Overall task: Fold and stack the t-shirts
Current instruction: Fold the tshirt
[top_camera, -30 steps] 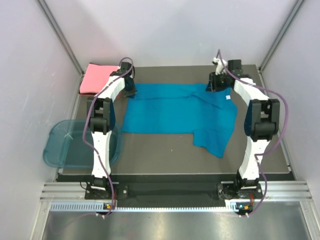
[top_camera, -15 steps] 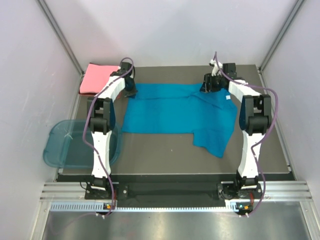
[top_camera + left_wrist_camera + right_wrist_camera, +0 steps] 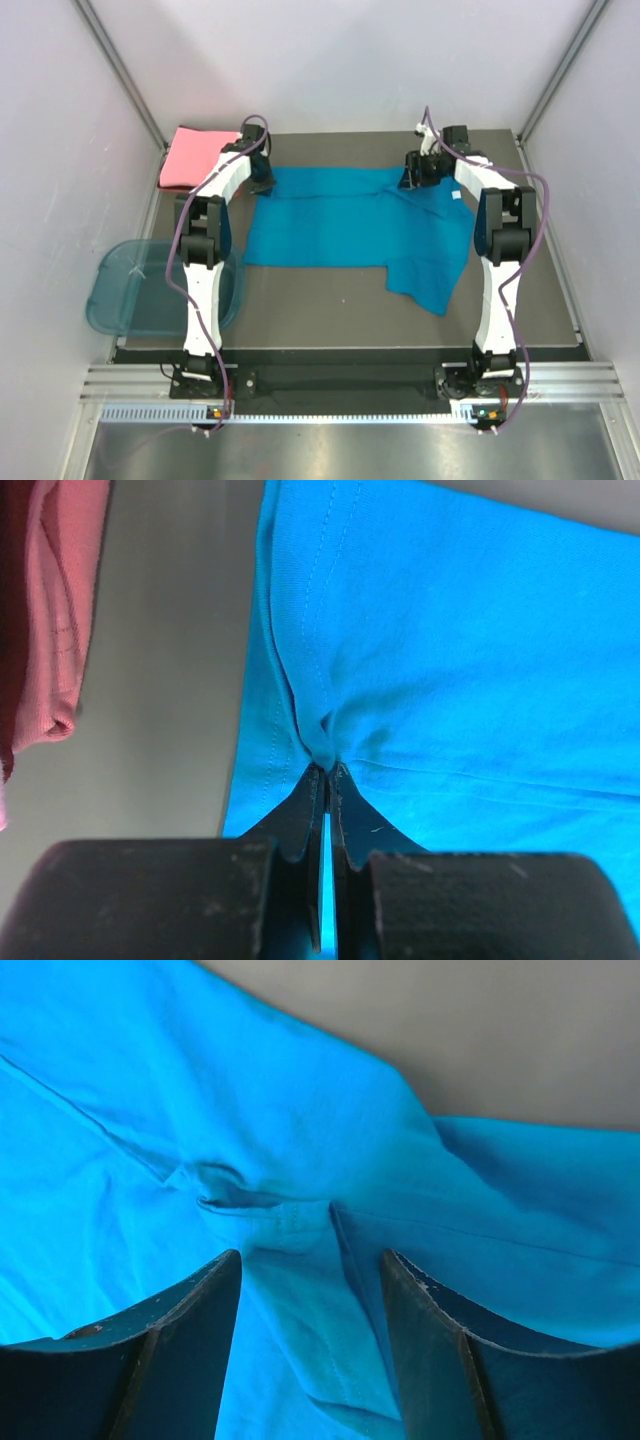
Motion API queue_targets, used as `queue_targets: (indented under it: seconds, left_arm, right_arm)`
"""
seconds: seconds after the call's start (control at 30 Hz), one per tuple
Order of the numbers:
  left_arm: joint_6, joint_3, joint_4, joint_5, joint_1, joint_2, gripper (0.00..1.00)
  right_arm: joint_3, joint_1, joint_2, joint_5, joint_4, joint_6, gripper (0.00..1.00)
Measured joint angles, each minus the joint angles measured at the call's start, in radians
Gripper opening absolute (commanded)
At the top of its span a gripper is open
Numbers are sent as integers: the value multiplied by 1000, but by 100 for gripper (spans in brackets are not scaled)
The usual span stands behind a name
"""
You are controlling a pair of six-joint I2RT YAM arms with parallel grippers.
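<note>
My left tool [image 3: 327, 772] is clamped on the far left hem of the teal-blue t-shirt [image 3: 350, 225], which lies spread on the counter [image 3: 320, 300]. My right tool [image 3: 310, 1260] stands apart over its far right end, gripping nothing. The salmon-pink t-shirt [image 3: 192, 155] lies folded just beyond its far left corner.

Even, diffuse light fills the overhead view, leaving faint shadows on the table [image 3: 330, 300] and a pale sheen along its near metal edge. Both wrist views are bright. In them the teal-blue t-shirt [image 3: 300, 1110] looks saturated, and the dark fingers [image 3: 180, 1360] nearest the lens go soft.
</note>
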Motion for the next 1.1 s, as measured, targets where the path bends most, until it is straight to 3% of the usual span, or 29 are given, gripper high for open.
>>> queue_targets:
  seconds: [0.07,0.17,0.2,0.3,0.37,0.63,0.93,1.07,1.1]
  left_arm:
    - [0,0,0,0,0,0,4]
    - [0,0,0,0,0,0,4]
    - [0,0,0,0,0,0,4]
    - [0,0,0,0,0,0,4]
    - [-1,0,0,0,0,0,4]
    - [-3,0,0,3,0,0,2]
    - [-3,0,0,19,-1,0,2]
    - [-4,0,0,24,-1,0,3]
    - [-4,0,0,25,-1,0,3]
  right_arm:
    - [0,0,1,-4,-7,-3,55]
    - [0,0,1,-18,-13,-6,41]
    - [0,0,1,-23,-13,-8,27]
    - [-2,0,1,-43,-11,-11,7]
    - [-18,0,-6,-54,0,-7,0]
    - [-172,6,-143,-58,18,-7,0]
    - [-250,84,-237,-5,11,-39,8]
    - [-293,114,-237,18,-17,-42,18]
    - [-303,116,-237,29,-28,-43,29]
